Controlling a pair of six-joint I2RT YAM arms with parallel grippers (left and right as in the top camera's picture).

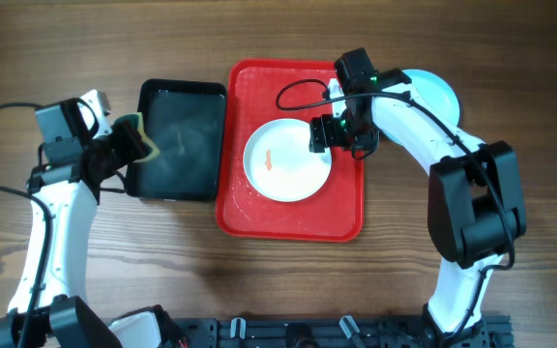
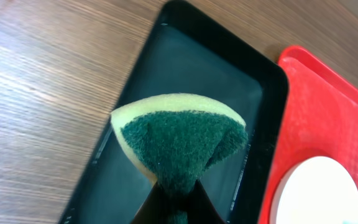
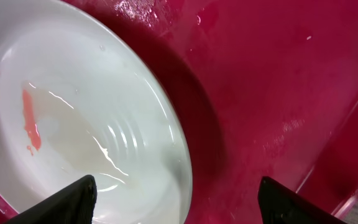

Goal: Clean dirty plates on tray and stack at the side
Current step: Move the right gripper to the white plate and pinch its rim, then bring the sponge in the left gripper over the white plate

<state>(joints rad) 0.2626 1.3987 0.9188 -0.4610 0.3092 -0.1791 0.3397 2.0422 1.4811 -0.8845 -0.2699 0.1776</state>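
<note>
On the red tray lies a white plate with an orange smear left of its centre. My right gripper hangs over the plate's right rim. In the right wrist view its jaws are open wide, and its gripper straddles the white plate's rim without touching it. A light blue plate lies on the table right of the tray, partly hidden by the right arm. My left gripper is shut on a green and yellow sponge, held above a black tray.
The black tray sits just left of the red tray and looks wet. Water drops shine on the red tray floor. A black cable loops over the red tray's far end. Bare wooden table surrounds both trays.
</note>
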